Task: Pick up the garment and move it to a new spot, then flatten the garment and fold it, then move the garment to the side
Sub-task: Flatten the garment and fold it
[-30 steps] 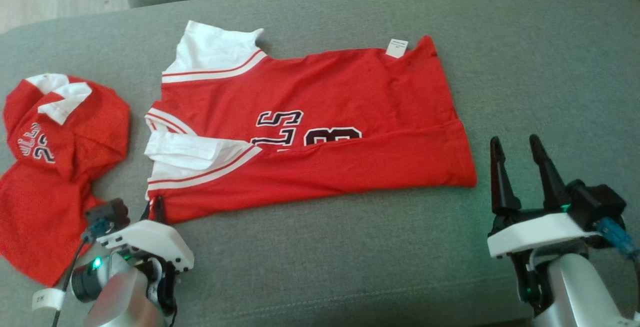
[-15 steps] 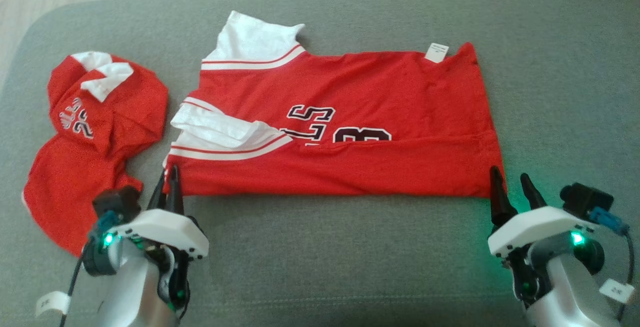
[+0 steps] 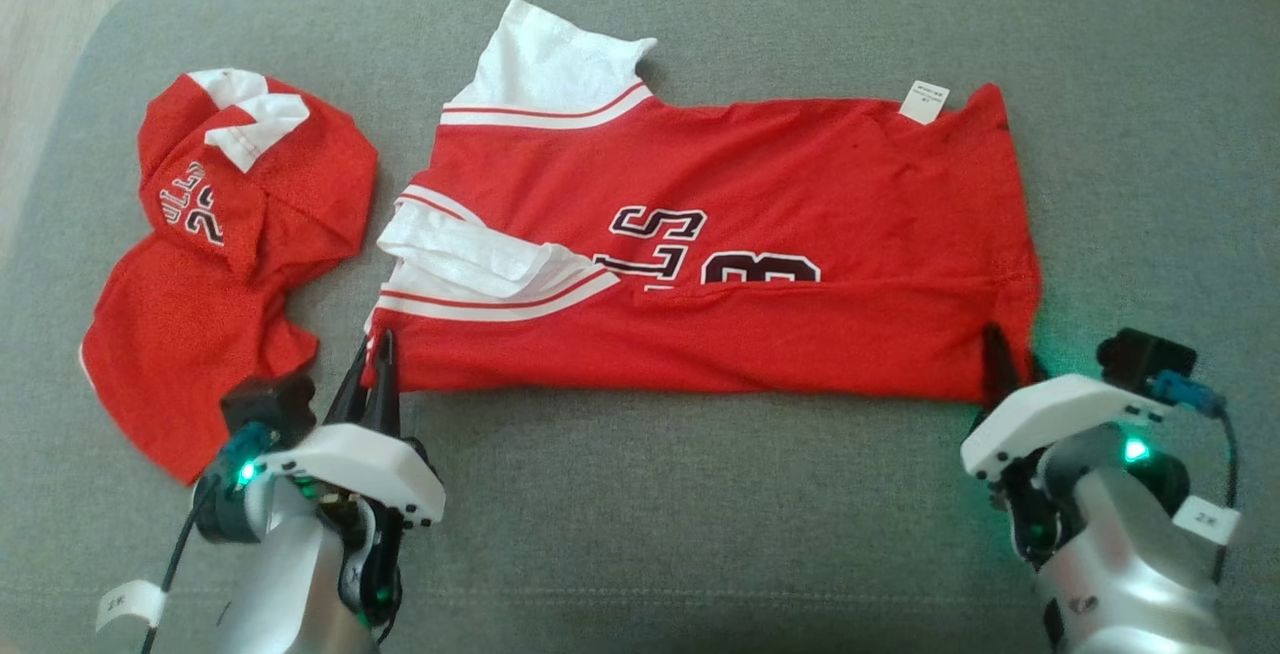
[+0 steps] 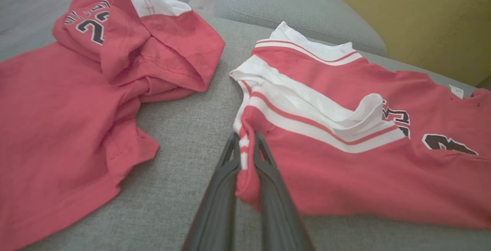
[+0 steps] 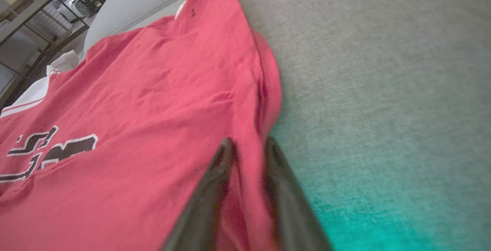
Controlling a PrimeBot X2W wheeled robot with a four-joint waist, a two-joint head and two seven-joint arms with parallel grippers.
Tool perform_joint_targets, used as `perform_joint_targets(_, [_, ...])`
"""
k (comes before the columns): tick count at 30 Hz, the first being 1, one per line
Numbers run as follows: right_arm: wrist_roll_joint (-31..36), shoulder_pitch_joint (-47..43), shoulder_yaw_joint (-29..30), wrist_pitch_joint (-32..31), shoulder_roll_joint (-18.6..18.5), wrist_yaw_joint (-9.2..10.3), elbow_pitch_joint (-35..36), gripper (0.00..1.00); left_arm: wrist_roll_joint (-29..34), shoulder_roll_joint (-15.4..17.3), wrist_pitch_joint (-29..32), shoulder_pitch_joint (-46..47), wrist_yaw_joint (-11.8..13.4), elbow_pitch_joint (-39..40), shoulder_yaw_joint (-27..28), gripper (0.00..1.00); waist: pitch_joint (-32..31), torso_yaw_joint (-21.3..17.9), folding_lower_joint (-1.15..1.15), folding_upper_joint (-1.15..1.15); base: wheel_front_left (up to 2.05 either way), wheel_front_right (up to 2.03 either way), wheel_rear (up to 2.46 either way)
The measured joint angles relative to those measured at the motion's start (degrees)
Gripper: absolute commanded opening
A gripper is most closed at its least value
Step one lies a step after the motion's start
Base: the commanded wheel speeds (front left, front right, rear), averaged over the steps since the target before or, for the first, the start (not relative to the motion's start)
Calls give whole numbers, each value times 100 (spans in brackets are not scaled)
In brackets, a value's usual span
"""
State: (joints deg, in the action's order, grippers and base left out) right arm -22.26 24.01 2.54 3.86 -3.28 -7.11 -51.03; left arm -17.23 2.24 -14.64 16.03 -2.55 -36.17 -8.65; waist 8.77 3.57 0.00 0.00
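Red basketball jersey (image 3: 720,234) lies spread on the grey sofa cushion (image 3: 700,514), stretched lengthwise from one pair of fingers to the other. Its near long edge is folded up over the body and covers the lower part of the black-and-white lettering (image 3: 660,234). A bunched white sleeve (image 3: 480,269) with red stripes sits just beyond the left fingertips, slightly to their right. A small white tag (image 3: 925,101) lies at the far edge, well beyond the right fingertips.

Left gripper (image 3: 378,359): closed on the jersey's near sleeve-end corner. In the left wrist view a fold of jersey (image 4: 364,166) cloth, red with a white stripe, is pinched in the left gripper (image 4: 244,137), with the dark fingers (image 4: 224,182) pressed to it on both sides.

Right gripper (image 3: 1010,354): tips at the near hem-end corner. In the right wrist view the jersey (image 5: 134,128) runs up through the right gripper (image 5: 247,143), one finger on either side of the cloth. That picture is blurred there, so I cannot tell whether the pads clamp the cloth or only straddle it.

Second red garment (image 3: 220,254), crumpled, lies left of the left fingers and apart from the jersey, with a strip of bare cushion between them. It has white trim and number print at its far end, also seen in the left wrist view (image 4: 76,89).

Pale wooden floor (image 3: 40,54) lies past the cushion's far left corner.
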Motion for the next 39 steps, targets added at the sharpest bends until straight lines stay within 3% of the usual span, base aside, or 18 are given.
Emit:
perform_joint_targets(4, [140, 20, -167, 86, 2, 0, -140, 0, 1, -2, 0, -1, 3, -4, 4, 0, -51, -33, 0, 0, 0, 0, 0])
perform_joint_targets(12, [419, -5, -254, -73, -369, 0, -138, 0, 1, -5, 0, -181, -80, -283, -148, 0, -383, -122, 0, 0, 0, 0, 0])
perform_joint_targets(20, [134, -572, -312, -892, -673, 0, 350, 0, -1, 15, 183, -615, -225, -324, -364, 0, -777, -147, 0, 0, 0, 0, 0])
perform_joint_targets(28, [-104, -1501, -143, -1449, -679, 0, 1055, 0, -10, 79, 463, -1202, -252, -121, -512, 0, -1016, -162, 0, 0, 0, 0, 0])
perform_joint_targets(29, [-105, -1579, -104, -1508, -668, 0, 1150, 17, -10, 82, 492, -1238, -250, -102, -531, 20, -1023, -165, 0, 0, 0, 0, 0])
perform_joint_targets(30, [-103, -1640, -59, -1551, -655, 0, 1244, 76, -10, 86, 526, -1250, -249, -90, -545, 54, -1028, -168, 0, 0, 0, 0, 0])
perform_joint_targets(31, [-103, -1690, -13, -1553, -637, 0, 1345, 100, -11, 90, 549, -1251, -248, -70, -550, 100, -1033, -170, 0, 0, 0, 0, 0])
perform_joint_targets(35, [-103, -1818, 163, -1522, -542, 0, 1864, 100, -86, 108, 538, -1255, -190, 118, -535, 100, -1020, -172, 0, 0, 0, 0, 0])
perform_joint_targets(39, [-90, -1890, 168, -1082, -500, 0, 2573, 100, -245, 104, 259, -1254, -144, 477, -406, 100, -1005, -157, 0, 0, 0, 0, 0])
